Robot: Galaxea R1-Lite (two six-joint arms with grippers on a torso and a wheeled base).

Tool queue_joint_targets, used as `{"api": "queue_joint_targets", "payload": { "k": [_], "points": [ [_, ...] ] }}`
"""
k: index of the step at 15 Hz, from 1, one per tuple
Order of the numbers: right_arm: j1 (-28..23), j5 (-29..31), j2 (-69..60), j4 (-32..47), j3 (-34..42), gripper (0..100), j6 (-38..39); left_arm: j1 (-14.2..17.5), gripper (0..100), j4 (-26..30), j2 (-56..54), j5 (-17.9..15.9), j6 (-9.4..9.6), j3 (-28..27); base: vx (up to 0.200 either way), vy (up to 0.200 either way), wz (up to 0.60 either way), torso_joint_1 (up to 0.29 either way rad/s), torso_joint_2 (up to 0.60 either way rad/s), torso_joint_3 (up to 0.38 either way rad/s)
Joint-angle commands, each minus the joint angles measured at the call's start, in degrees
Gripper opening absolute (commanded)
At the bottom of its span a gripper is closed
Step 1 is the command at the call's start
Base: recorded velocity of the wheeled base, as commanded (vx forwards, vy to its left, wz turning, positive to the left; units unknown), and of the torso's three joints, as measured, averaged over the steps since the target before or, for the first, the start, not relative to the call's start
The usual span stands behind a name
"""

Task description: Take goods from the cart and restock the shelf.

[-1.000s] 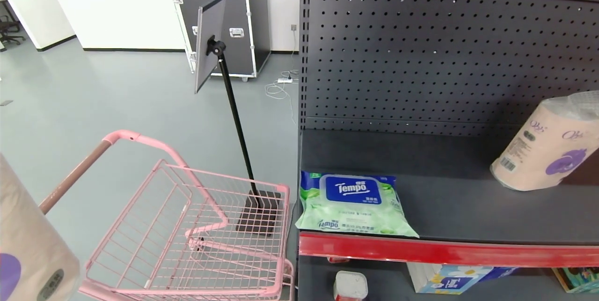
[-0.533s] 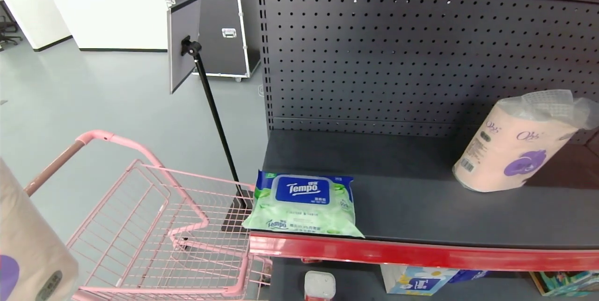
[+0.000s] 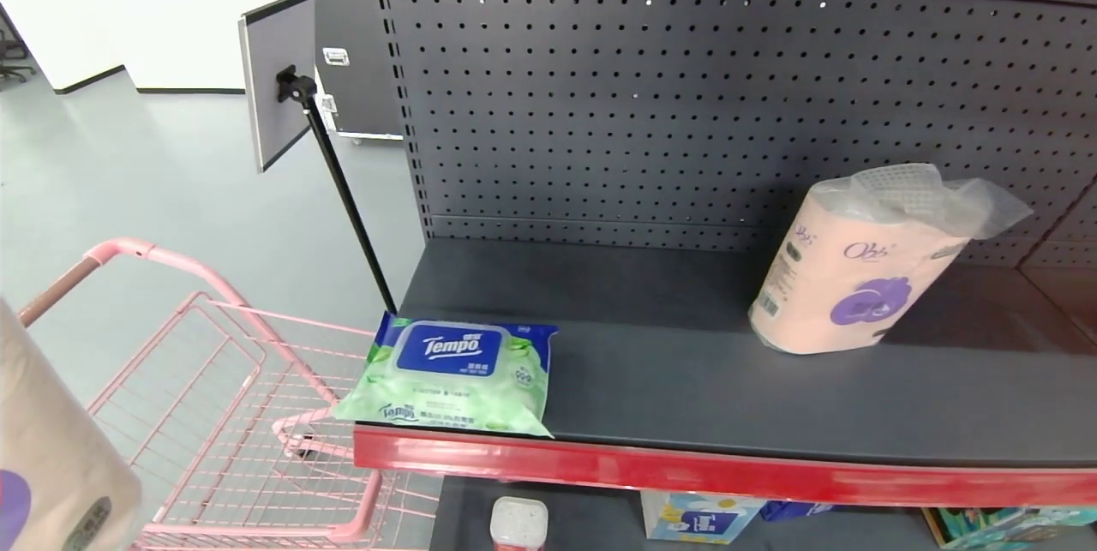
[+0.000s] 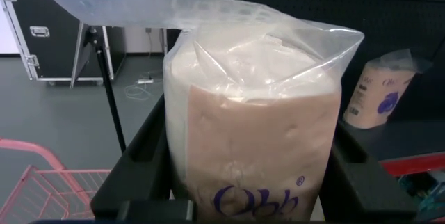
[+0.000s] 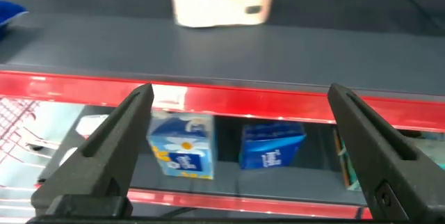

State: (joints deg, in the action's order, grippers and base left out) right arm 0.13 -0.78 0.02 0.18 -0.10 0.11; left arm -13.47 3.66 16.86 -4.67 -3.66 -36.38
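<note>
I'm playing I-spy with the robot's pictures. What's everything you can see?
shelf: 1, dark grey with red edge, ahead
wipes pack: 1, green and blue, shelf's front left corner
shelf roll pack: 1, peach with purple, shelf's right part
held roll pack: 1, peach with purple, in left tool
boxes: 2, blue and white, lower shelf
cart: 1, pink, left of shelf
board on pole: 1, grey, beyond cart
left tool: 1, black, shut on held roll pack
right tool: 1, black, open, facing shelf's red edge
</note>
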Motion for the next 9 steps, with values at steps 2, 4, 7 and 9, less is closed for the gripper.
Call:
{"api": "queue_joint_targets", "payload": {
  "k": [2,4,7,9],
  "points": [
    [0.0,0.0,0.0,0.0,0.0,100,0.0,0.0,0,0.0,-0.3,0.0,0.41,0.1,0.0,-0.2,0.0,0.002,0.0,0.0],
    [0.0,0.0,0.0,0.0,0.0,100,0.0,0.0,0,0.0,-0.4,0.0,1.37,0.6,0.0,-0.2,0.0,0.002,0.0,0.0],
    [0.0,0.0,0.0,0.0,0.0,100,0.0,0.0,0,0.0,-0.8,0.0,1.81,1.3,0.0,-0.2,0.0,0.007,0.0,0.002],
    [0.0,0.0,0.0,0.0,0.0,100,0.0,0.0,0,0.0,-0.8,0.0,1.81,1.3,0.0,-0.2,0.0,0.002,0.0,0.002]
  ]
}}
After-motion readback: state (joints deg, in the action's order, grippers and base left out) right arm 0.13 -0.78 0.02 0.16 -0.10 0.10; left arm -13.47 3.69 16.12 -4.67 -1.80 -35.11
